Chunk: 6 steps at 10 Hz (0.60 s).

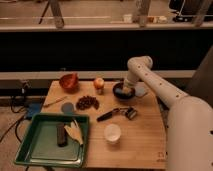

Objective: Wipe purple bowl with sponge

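Observation:
The purple bowl (121, 93) is small, round and very dark. It stands on the wooden table (140, 140) at the back right, next to an orange fruit. My gripper (126, 88) reaches down from the white arm (150, 79) into the bowl's mouth and covers most of its inside. The sponge is partly hidden; I can see a pale yellow patch of it in the bowl under the gripper.
A pale grey-blue flat piece (142, 90) lies right of the bowl. Also on the table are an orange-red bowl (69, 81), an orange fruit (99, 83), dark berries (87, 103), a peeler (120, 113) and a white cup (112, 133). A green tray (35, 145) sits front left.

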Motion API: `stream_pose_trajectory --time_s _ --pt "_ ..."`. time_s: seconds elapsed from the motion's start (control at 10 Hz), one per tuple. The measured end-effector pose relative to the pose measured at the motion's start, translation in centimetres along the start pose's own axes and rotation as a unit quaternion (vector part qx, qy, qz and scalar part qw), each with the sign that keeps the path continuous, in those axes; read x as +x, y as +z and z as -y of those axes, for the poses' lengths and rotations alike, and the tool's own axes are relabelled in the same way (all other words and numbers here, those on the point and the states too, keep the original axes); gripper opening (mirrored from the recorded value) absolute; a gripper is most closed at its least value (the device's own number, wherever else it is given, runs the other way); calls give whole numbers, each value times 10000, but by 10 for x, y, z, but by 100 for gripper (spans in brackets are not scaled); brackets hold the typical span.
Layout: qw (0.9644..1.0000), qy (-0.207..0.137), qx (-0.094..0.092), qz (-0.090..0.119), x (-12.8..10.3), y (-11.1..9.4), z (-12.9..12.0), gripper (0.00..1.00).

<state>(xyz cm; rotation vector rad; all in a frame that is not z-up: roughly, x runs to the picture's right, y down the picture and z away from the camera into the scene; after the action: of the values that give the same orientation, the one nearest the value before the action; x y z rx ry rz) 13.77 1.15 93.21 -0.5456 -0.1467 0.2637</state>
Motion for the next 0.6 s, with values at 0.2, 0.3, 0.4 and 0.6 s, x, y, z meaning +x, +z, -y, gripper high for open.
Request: stream_pose_trajectory --time_s 0.2,0.3,0.4,0.6 --pt "10000 15 -20 5 0 1 0 37" --pt "10000 14 -31 7 0 2 0 37" --pt "10000 15 -43 8 1 3 0 37" --pt "10000 13 -68 12 2 4 0 37"
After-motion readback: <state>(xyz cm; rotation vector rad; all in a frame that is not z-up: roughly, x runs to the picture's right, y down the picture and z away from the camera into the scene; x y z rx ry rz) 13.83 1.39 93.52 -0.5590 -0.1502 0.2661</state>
